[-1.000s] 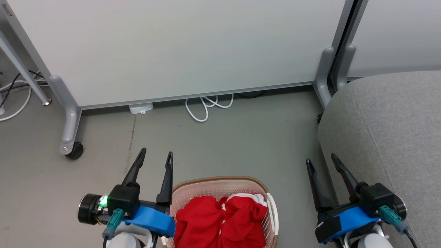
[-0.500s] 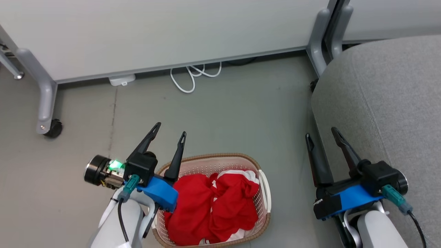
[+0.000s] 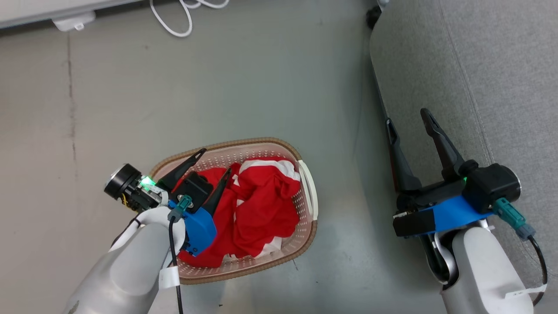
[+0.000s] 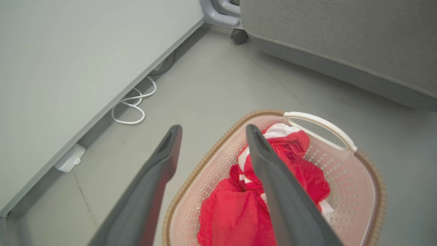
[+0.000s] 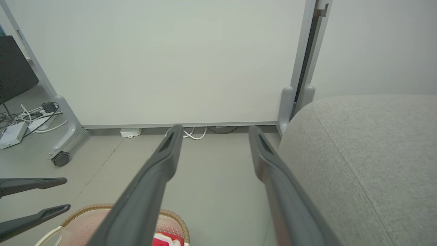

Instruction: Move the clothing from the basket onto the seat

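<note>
Left gripper (image 3: 216, 160) fingers are spread with nothing between them. They now hang over the far-left part of the cream perforated plastic basket with a brown woven rim (image 3: 244, 141); a second ago they were beside it over the grey floor (image 3: 130, 87). The head camera has also tipped down. The crumpled bright red clothing with white bands (image 3: 261, 196) is all in the basket, so this looks like the reach for a first grab. Right gripper (image 3: 406, 117) fingers are also spread and empty, at the edge of the big grey fabric seat (image 3: 457, 65), much as before. The left wrist view shows one finger (image 4: 273, 177) over the red cloth and the other (image 4: 153, 177) out past the rim; contact is unclear. The right wrist view adds the seat's stitched seam (image 5: 344, 164) and the white partition panel (image 5: 170, 61) behind.
</note>
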You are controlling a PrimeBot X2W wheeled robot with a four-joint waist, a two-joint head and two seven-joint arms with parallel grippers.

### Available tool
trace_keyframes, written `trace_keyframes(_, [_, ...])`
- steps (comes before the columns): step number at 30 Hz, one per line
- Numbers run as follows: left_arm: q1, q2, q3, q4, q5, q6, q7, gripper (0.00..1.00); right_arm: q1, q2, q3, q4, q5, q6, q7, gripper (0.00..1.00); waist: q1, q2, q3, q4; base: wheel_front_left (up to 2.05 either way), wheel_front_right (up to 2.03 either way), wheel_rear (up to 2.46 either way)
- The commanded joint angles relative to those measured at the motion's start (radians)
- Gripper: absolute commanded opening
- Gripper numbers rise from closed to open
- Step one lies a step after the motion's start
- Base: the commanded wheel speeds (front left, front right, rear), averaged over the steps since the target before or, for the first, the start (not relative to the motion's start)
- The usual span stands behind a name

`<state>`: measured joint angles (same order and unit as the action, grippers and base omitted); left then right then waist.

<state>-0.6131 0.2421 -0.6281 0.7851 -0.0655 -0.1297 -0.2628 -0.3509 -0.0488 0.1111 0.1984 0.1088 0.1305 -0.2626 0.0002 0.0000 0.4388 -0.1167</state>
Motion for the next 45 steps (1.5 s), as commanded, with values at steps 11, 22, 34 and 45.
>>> trace_keyframes(11, [-0.188,0.012,-0.289,0.305,-0.022,-0.001,-0.003,1.00,-0.106,-0.003,0.017,-0.051,0.017,0.000,-0.003,1.00,-0.0002,0.0000,0.225,-0.070,0.00,0.00,0.00])
trace_keyframes(22, [-0.341,0.032,-0.477,0.476,-0.004,-0.001,0.099,1.00,-0.174,-0.002,0.027,-0.106,0.042,0.000,-0.003,1.00,-0.0002,0.0000,0.401,-0.107,0.00,0.00,0.00])
trace_keyframes(34, [-0.436,0.059,-0.575,0.499,-0.030,-0.001,0.226,1.00,-0.206,-0.002,0.028,-0.158,0.076,0.000,-0.003,1.00,-0.0002,0.0000,0.542,-0.150,0.00,0.00,0.00])
trace_keyframes(45, [-0.463,0.065,-0.604,0.504,-0.081,-0.001,0.322,1.00,-0.207,-0.003,0.025,-0.197,0.085,0.000,-0.003,1.00,-0.0002,0.0000,0.602,-0.163,0.00,0.00,0.00])
